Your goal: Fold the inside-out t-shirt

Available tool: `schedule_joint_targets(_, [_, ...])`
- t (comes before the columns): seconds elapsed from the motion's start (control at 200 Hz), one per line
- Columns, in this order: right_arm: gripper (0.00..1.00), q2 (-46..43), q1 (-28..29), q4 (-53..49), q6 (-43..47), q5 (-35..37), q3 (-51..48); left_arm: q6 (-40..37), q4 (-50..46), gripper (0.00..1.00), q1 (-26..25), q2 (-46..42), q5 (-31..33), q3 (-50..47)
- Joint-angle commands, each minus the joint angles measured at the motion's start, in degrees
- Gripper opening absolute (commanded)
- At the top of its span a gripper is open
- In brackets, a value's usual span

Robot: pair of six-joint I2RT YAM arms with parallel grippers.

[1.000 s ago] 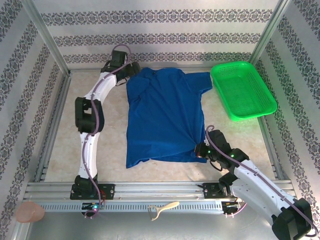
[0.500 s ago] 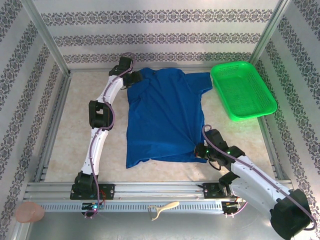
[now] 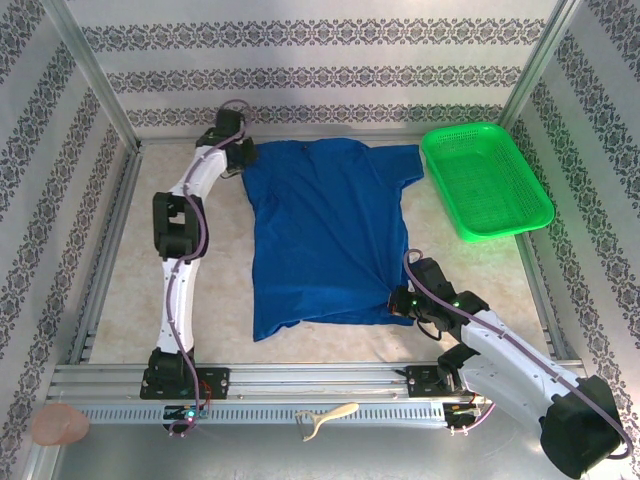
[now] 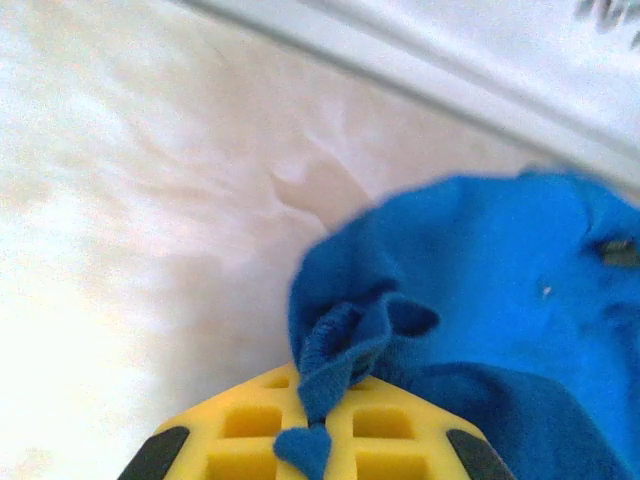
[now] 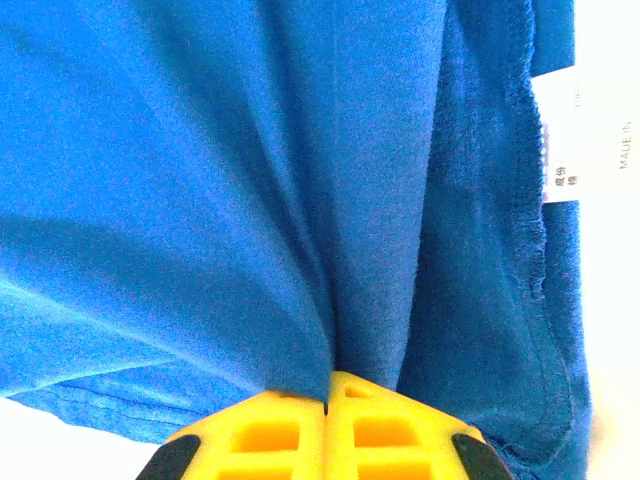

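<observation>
- One green basket point(image 3: 487, 180) on the worktop's point(image 3: 120, 280) far right, beside a sleeve.
- One t-shirt point(image 3: 325, 235) lies flat mid-worktop.
- Two hands: left hand point(image 3: 243, 155) pinches its far sleeve, right hand point(image 3: 400, 298) its near hem.

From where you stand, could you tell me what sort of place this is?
Probably a robot test cell: patterned backdrop panels wall in the table, an aluminium frame edges it, with the left arm and right arm bolted on.
</observation>
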State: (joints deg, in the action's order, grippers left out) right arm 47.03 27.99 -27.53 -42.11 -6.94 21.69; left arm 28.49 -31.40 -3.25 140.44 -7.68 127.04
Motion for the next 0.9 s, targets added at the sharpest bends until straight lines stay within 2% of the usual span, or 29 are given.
schedule_joint_targets(0.0, [0.00, -0.16, -0.06, 0.83, -0.17, 0.26, 1.20, 1.32, 7.66, 0.00, 3.07, -5.16, 2.84, -5.07])
schedule_joint_targets(0.04, [0.00, 0.07, -0.04, 0.98, -0.17, 0.09, 1.20, 1.56, 7.39, 0.05, 3.66, -5.39, 2.82, -5.96])
schedule_joint_targets(0.1, [0.00, 0.43, -0.04, 1.13, 0.01, -0.08, 1.33, 1.86, 7.05, 0.23, 4.61, -5.50, 3.28, -7.26])
schedule_joint_targets(0.15, [0.00, 0.59, -0.04, 1.12, 0.18, -0.09, 1.47, 2.40, 7.10, 0.32, 5.50, -5.62, 3.77, -8.77])
schedule_joint_targets(0.205, [0.00, 0.61, -0.02, 1.08, 0.18, -0.18, 1.57, 3.10, 7.66, 0.57, 6.66, -5.88, 3.49, -10.28])
schedule_joint_targets(0.235, [0.00, 0.62, -0.04, 1.08, 0.18, -0.14, 1.61, 3.52, 7.54, 0.66, 7.25, -5.99, 3.23, -10.76])
schedule_joint_targets(0.32, [0.00, 0.49, -0.04, 1.24, 0.13, -0.16, 1.75, 4.18, 6.90, 0.80, 8.84, -7.00, 3.31, -12.23])
schedule_joint_targets(0.43, [0.00, 0.39, -0.04, 1.84, -0.30, -0.17, 1.30, 3.50, 8.89, 0.86, 9.34, -10.41, 1.77, -15.71])
schedule_joint_targets(0.53, [0.00, 0.91, 0.10, 2.72, -0.39, -0.52, 1.21, -0.30, 6.12, 0.89, 7.12, -11.94, 1.19, -14.15])
schedule_joint_targets(0.615, [0.00, 1.52, 0.05, 3.35, -0.34, -0.53, 1.24, -7.25, -1.88, 0.90, 3.02, -9.72, 5.87, -7.42])
schedule_joint_targets(0.729, [0.00, 2.26, 0.09, 4.03, -0.08, -0.57, 1.50, -15.74, -13.29, 0.91, -2.59, -2.44, 14.81, 5.15])
schedule_joint_targets(0.824, [0.00, 2.37, 0.14, 4.33, -0.17, -0.54, 1.41, -18.17, -19.46, 0.92, -5.60, 4.01, 21.11, 13.88])
schedule_joint_targets(0.894, [0.00, 2.29, 0.14, 4.47, -0.17, -0.53, 1.32, -18.58, -21.35, 0.92, -6.58, 7.33, 22.78, 18.00])
